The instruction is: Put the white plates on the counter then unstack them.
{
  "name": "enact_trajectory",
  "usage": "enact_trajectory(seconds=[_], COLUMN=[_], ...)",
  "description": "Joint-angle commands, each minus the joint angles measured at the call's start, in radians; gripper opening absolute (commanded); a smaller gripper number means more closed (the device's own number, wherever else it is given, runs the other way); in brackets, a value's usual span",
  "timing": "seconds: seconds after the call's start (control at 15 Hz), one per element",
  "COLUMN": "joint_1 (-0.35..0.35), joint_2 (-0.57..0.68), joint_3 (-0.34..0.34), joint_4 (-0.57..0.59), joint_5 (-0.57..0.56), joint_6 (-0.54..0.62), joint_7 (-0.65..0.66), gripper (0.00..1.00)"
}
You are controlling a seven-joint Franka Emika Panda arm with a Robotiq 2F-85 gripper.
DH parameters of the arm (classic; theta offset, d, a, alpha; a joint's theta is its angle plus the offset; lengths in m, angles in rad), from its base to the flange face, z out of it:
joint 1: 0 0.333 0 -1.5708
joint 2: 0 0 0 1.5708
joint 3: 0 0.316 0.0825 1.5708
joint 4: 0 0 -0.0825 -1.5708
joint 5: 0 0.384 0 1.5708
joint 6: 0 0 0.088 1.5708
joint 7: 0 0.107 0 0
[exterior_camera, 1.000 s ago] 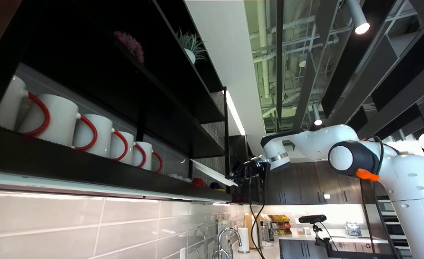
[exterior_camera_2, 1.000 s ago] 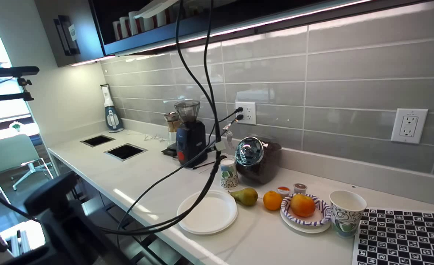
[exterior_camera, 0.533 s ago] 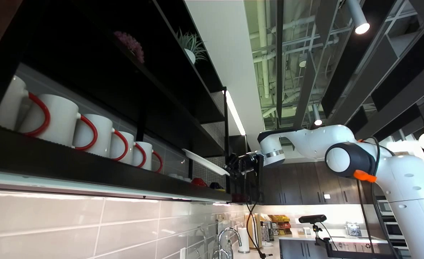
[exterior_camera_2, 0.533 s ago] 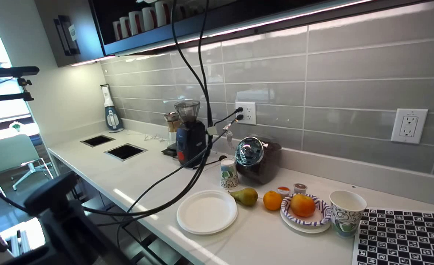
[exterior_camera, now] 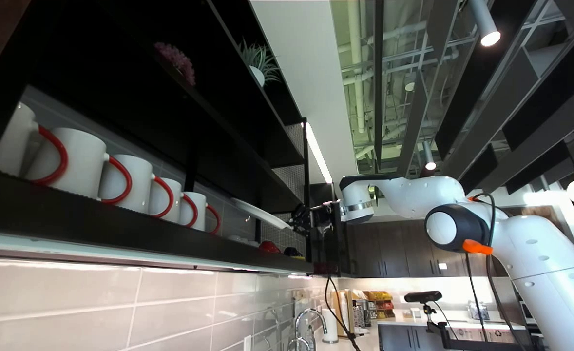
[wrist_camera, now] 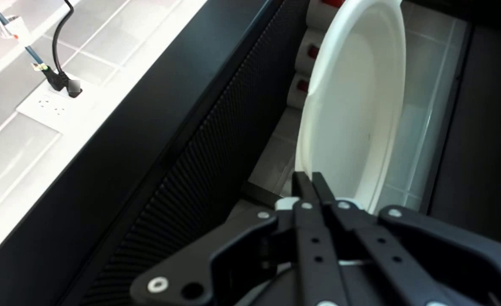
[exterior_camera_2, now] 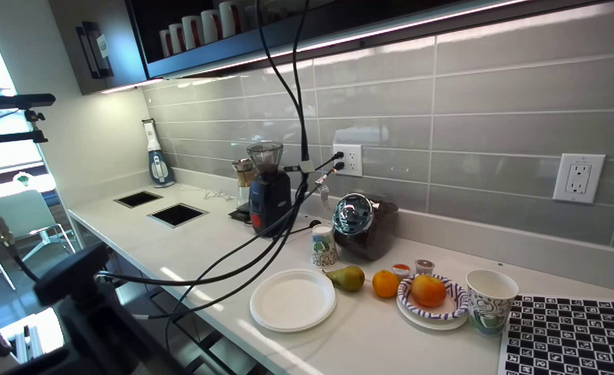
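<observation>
At upper centre-right of the wrist view: plate [wrist_camera: 359,114], white, single or nested with others (cannot tell), tilted, between the shelf [exterior_camera: 145,239] and the board [exterior_camera: 262,190] above it; depth inside not clear. Gripper [wrist_camera: 309,176]: pressed together on the plate's near rim, pinching it. Mugs [exterior_camera: 127,183]: white, red-handled, a row at left of the frame in an exterior view, seen apart from the plate there. Second plate [exterior_camera_2: 292,300]: white, lower centre of the frame in an exterior view, flat on the desk [exterior_camera_2: 385,344]; pear [exterior_camera_2: 350,278] just beside it. Step in hand, by judgement: steering the plate at shelf height; whether shelf or desk is its destination is not settled. Handling notes: a one-edge pinch probably lets the far side dip, so move slowly, with a firm hold and no jerks. Steer the rim clear of board and mugs. Level the plate before lowering; let its whole base bear on the surface, then release and back straight off. If bound for the desk, choose a spot apart from pear and second plate, leaving room for unstacking.
</observation>
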Motion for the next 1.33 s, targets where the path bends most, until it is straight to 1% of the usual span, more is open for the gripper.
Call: enact_trajectory(seconds=[0.0,0.27,0.53,0.73,0.8,0.87,0.93,1.13,1.2,1.27], joint_1=[-0.006,-0.004,-0.004,-0.006,-0.008,-0.010,-0.012,-0.027,-0.010,-0.012], joint_2=[0.088,0.143,0.185,0.214,0.220,0.225,0.228,0.229,0.214,0.201], joint_3=[0.022,0.052,0.080,0.105,0.115,0.124,0.129,0.147,0.121,0.117], joint_4=[0.129,0.200,0.251,0.285,0.294,0.303,0.312,0.326,0.307,0.297], joint_5=[-0.023,-0.071,-0.142,-0.172,-0.170,-0.170,-0.171,-0.158,-0.154,-0.162], joint_6=[0.050,0.080,0.080,0.091,0.088,0.086,0.083,0.065,0.058,0.052], joint_7=[0.111,0.178,0.224,0.253,0.264,0.267,0.270,0.280,0.268,0.258], gripper=[0.01,0.01,0.01,0.01,0.27,0.29,0.34,0.55,0.62,0.69])
